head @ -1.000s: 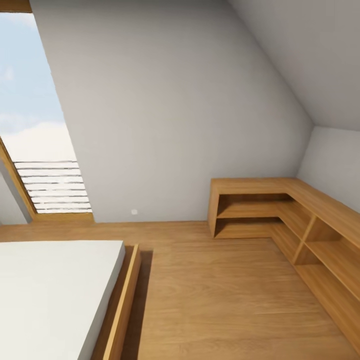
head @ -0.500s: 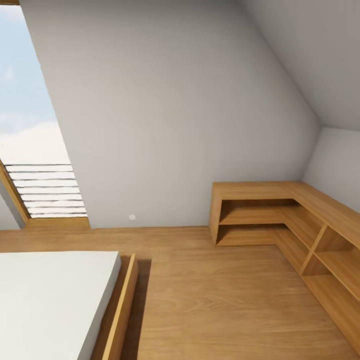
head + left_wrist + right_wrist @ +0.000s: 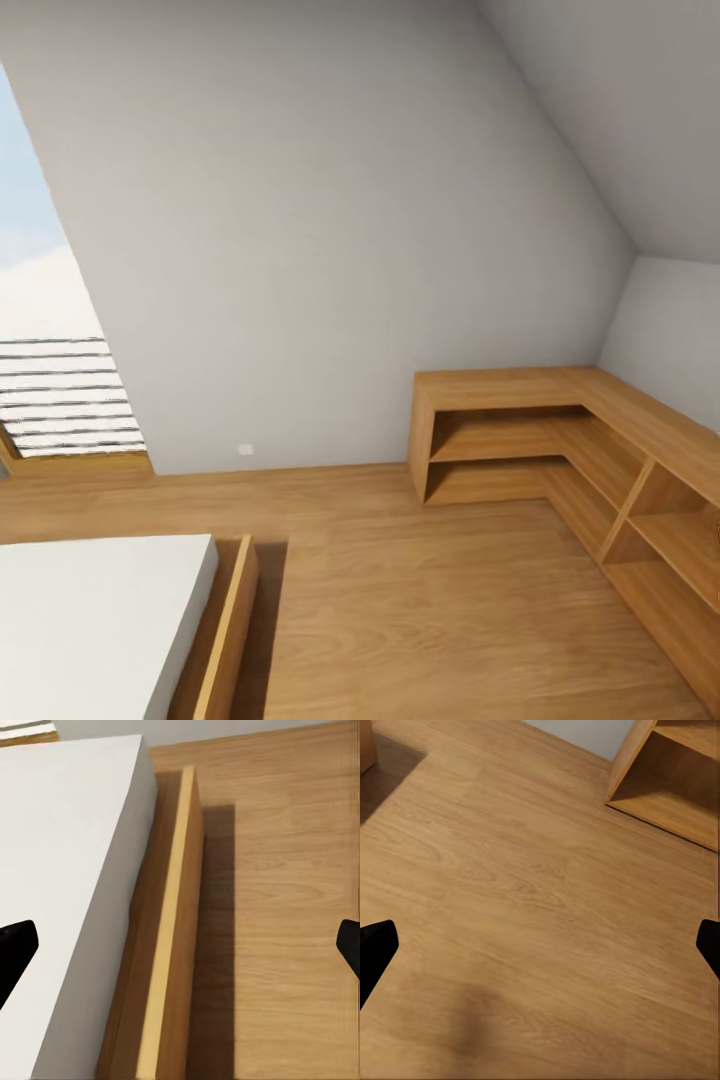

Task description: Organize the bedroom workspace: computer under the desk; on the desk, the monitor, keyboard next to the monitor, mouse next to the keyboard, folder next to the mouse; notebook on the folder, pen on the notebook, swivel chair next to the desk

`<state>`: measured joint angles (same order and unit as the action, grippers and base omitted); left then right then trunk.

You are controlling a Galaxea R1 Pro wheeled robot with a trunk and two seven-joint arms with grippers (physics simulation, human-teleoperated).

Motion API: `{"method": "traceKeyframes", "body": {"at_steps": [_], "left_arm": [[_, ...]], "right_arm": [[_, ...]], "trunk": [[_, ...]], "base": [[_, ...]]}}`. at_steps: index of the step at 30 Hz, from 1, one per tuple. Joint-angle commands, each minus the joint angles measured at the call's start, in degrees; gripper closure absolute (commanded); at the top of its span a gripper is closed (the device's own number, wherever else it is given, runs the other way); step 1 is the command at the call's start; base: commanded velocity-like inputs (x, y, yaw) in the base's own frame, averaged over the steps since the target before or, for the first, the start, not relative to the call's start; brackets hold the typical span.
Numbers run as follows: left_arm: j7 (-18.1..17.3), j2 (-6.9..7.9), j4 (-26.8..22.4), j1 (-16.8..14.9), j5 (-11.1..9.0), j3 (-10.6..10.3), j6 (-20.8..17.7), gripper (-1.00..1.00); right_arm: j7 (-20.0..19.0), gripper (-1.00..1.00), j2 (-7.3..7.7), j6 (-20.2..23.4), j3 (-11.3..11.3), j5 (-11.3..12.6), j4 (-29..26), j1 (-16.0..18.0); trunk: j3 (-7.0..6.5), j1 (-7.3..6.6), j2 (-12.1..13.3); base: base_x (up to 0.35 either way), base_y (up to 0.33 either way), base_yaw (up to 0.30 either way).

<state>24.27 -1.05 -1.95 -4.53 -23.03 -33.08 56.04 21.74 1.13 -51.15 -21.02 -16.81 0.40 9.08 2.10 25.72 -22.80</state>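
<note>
My left gripper (image 3: 180,952) is open, its black fingertips (image 3: 15,949) wide apart at the picture's edges, hanging over the edge of a bed. Below it lie the white mattress (image 3: 67,862) and the light-wood bed frame (image 3: 169,945). My right gripper (image 3: 540,952) is open too, with nothing between its fingertips (image 3: 375,949), above bare wooden floor (image 3: 532,885). A corner of a low light-wood cabinet (image 3: 675,780) stands ahead of it.
In the head view the bed (image 3: 90,620) fills the lower left. An L-shaped light-wood shelf cabinet (image 3: 560,395) runs along the right wall. A slanted window (image 3: 50,380) is at the left. Wooden floor (image 3: 420,600) lies between them.
The whole head view has shifted: the window has slid toward the left edge and the bed sits lower in the picture. Nothing in the room itself has moved.
</note>
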Motion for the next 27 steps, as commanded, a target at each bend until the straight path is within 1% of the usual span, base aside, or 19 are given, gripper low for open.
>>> {"method": "traceKeyframes", "body": {"at_steps": [1,27], "left_arm": [[0.34,-0.01,0.01,-0.04,-0.26,-0.51,0.12,-1.0],[0.34,-0.01,0.01,-0.04,-0.26,-0.54,0.12,-1.0]], "right_arm": [[0.54,-1.0,0.0,0.0,-0.2,-0.5,0.04,0.06],[0.32,-1.0,0.0,0.08,-0.25,-0.5,0.04,0.08]], "trunk": [[0.11,0.07,-0.12],[-0.52,0.07,-0.12]], "base": [[0.321,0.0,-0.218],[0.323,0.0,-0.243]]}}
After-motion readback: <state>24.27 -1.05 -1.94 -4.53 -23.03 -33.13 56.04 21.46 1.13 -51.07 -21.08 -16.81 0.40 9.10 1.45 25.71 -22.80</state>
